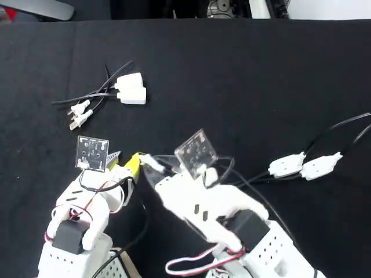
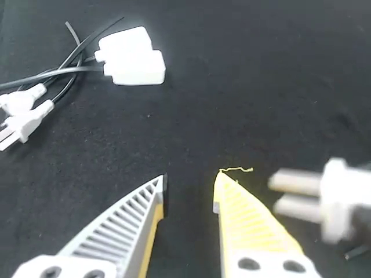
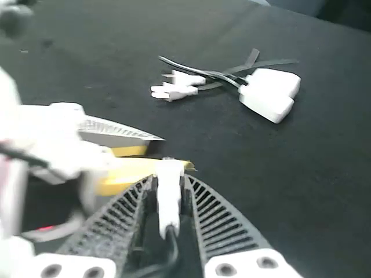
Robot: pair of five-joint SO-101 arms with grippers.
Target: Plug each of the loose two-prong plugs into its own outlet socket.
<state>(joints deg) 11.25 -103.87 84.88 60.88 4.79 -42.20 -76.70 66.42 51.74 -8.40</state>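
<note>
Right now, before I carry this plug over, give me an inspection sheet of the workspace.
Surface: black cloth, flat.
Job's things: two loose plugs beside two white sockets, far left; third plug held; two white connectors at right, seemingly mated.
Clutter: nothing seen.
Grippers: left gripper open, empty; right gripper shut on third plug.
Cables: black cables run from the sockets, plugs and connectors.
Surroundings: dim shapes beyond the far edge.

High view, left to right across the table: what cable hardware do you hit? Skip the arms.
loose two-prong plugs -> white outlet sockets -> white inline connector -> second white inline connector. Left out: the held plug in the right hand, which overlaps the sockets' span.
</note>
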